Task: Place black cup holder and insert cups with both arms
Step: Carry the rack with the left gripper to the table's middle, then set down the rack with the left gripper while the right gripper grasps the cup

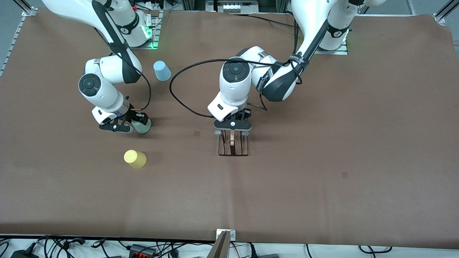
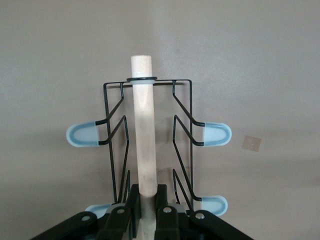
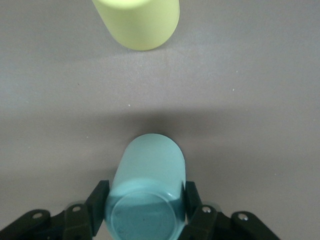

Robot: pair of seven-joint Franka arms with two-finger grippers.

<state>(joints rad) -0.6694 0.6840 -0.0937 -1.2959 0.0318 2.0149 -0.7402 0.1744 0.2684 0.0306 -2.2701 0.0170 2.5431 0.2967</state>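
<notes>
Surface: brown table.
L gripper: clamped on wooden rod of black cup holder.
R gripper: grasping pale green cup, prob. touching table.
Yellow cup, blue cup: loose.

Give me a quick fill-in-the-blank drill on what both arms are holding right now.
1. The left pincer is shut on the ____ rod of the black cup holder.
2. The right pincer is shut on the pale ____ cup.
3. The ____ cup stands nearer to the front camera than the gripped cup.
4. The light blue cup stands free on the ____.

Missing words: wooden; green; yellow; table
</notes>
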